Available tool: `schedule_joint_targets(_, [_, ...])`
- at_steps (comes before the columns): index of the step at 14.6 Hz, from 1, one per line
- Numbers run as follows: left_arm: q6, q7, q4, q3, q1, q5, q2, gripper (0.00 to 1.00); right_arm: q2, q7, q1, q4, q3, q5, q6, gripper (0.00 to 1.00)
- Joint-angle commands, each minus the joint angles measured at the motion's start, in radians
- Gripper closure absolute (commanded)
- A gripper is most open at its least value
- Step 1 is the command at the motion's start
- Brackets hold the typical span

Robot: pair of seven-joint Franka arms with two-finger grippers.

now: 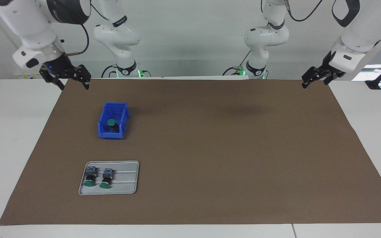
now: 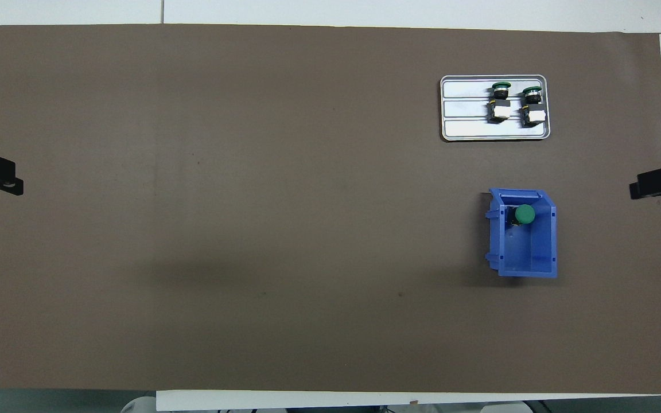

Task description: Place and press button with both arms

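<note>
Buttons are what you should check first: one button point(image 1: 112, 123) stands green cap up inside the blue bin point(image 1: 103, 130), in the part of the bin farther from the robots. Take that bin as your landmark. It sits on the brown mat point(image 1: 210, 148), toward the right arm's end of the table.

Farther from the robots than the bin, and apart from it, you have a grey metal tray point(image 1: 127, 178). Two more buttons lie on their sides in it, side by side: one point(image 1: 90, 177) toward the right arm's end, the other point(image 1: 106, 178) just beside it. Their green caps point away from the robots and their terminal blocks point toward the bin. The rest of the tray is bare ribbed metal.

Your right gripper point(image 1: 74, 84) hangs in the air above the middle of the mat's edge at the right arm's end, up off the bin and out to the right arm's side of it. Its jaws stand wide apart and have hold of nothing.

Your left gripper point(image 1: 313, 80) waits raised over the mat's edge at the left arm's end of the table, well apart from the bin. Its jaws are spread too, with nothing between them.
</note>
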Motion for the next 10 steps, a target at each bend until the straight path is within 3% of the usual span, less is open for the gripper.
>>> schedule_joint_targets(1, [-0.003, 0.007, -0.012, -0.004, 0.009, 0.018, -0.015, 0.0, 0.08, -0.007, -0.01, 0.132, 0.008, -0.009, -0.082, 0.01])
schedule_joint_targets(3, [-0.003, 0.007, -0.012, -0.004, 0.009, 0.018, -0.015, 0.0, 0.087, -0.007, -0.01, 0.147, 0.005, -0.02, -0.092, 0.01])
schedule_joint_targets(5, [-0.003, 0.007, -0.012, -0.004, 0.009, 0.018, -0.015, 0.0, 0.144, -0.007, 0.006, 0.222, 0.007, -0.046, -0.139, 0.01])
schedule_joint_targets(10, [-0.003, 0.007, -0.012, -0.004, 0.009, 0.018, -0.015, 0.0, 0.15, 0.002, 0.01, 0.217, 0.008, -0.03, -0.102, 0.01])
